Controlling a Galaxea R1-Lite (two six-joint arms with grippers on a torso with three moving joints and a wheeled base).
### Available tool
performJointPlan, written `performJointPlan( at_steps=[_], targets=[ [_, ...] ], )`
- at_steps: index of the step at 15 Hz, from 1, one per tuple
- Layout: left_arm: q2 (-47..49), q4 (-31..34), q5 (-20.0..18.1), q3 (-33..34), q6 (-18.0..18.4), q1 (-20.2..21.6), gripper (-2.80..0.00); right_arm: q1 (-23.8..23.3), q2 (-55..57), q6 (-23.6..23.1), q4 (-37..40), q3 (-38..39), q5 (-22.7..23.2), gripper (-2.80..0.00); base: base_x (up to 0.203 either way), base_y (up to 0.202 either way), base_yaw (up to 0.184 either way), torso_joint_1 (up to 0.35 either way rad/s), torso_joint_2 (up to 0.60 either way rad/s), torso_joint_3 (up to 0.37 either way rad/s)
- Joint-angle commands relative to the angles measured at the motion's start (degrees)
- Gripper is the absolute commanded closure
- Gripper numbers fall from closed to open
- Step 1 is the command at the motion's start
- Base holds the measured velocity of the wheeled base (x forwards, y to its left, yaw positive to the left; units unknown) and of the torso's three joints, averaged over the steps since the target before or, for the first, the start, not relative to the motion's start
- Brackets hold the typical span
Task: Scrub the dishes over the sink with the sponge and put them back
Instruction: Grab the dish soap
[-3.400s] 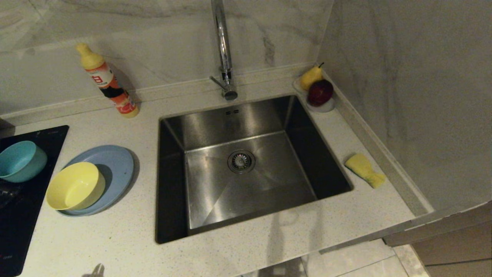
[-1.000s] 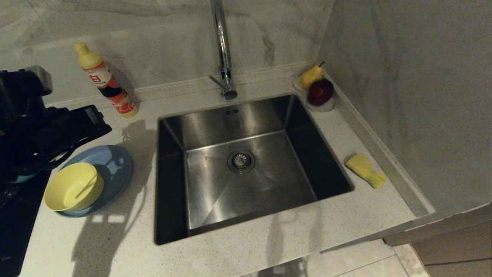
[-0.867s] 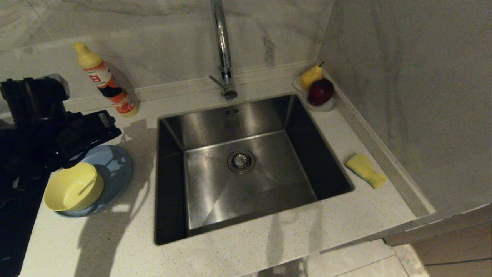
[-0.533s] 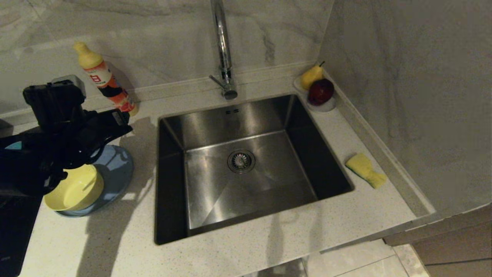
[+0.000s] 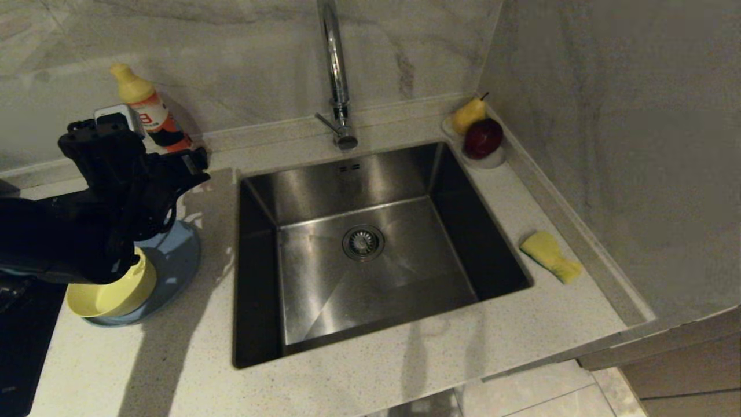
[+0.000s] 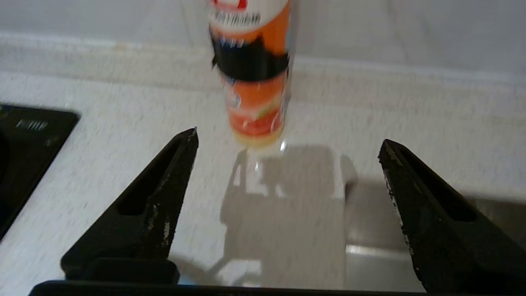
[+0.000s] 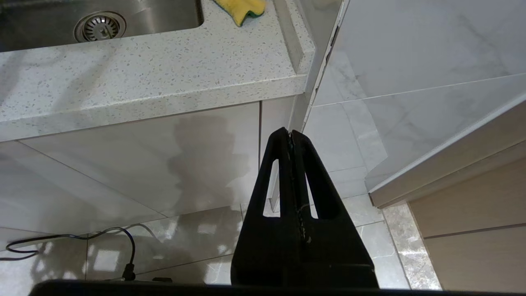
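A pale yellow bowl (image 5: 116, 292) sits on the light-blue plate (image 5: 179, 258) on the counter left of the sink (image 5: 365, 243). My left arm reaches over both of them and hides the teal bowl. The left gripper (image 5: 188, 174) (image 6: 289, 137) hangs open and empty above the counter, between the plate and an orange bottle. The yellow sponge (image 5: 550, 256) (image 7: 242, 6) lies on the counter right of the sink. My right gripper (image 7: 289, 132) is shut on nothing, low in front of the cabinet, below the counter edge.
The orange dish-soap bottle (image 5: 147, 110) (image 6: 252, 74) stands at the back wall just ahead of the left gripper. A chrome tap (image 5: 336, 69) rises behind the sink. A small dish with a pear and a red fruit (image 5: 477, 139) sits at the back right corner. A black hob (image 5: 23, 336) lies at the far left.
My left arm has come in from the left, moving forward over the plate and bowls toward the bottle. It now covers the teal bowl and part of the yellow one.
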Motion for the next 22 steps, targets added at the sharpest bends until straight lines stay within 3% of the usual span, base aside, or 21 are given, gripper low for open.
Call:
performJointPlan(
  at_steps=[1, 22],
  targets=[
    [2.55, -0.71, 0.3, -2.99, -0.01, 0.27, -2.8, 0.02, -0.09, 0.0, -0.01, 0.01, 0.03, 0.0, 0.0, 0.0, 0.0, 0.0, 0.0, 0.0],
    [21.28, 1.31, 1.11, -31.01, -0.01, 5.61, -2.8, 0.02, -0.09, -0.08, 0.03, 0.01, 0.01, 0.0, 0.0, 0.0, 0.0, 0.0, 0.0, 0.0]
  ],
)
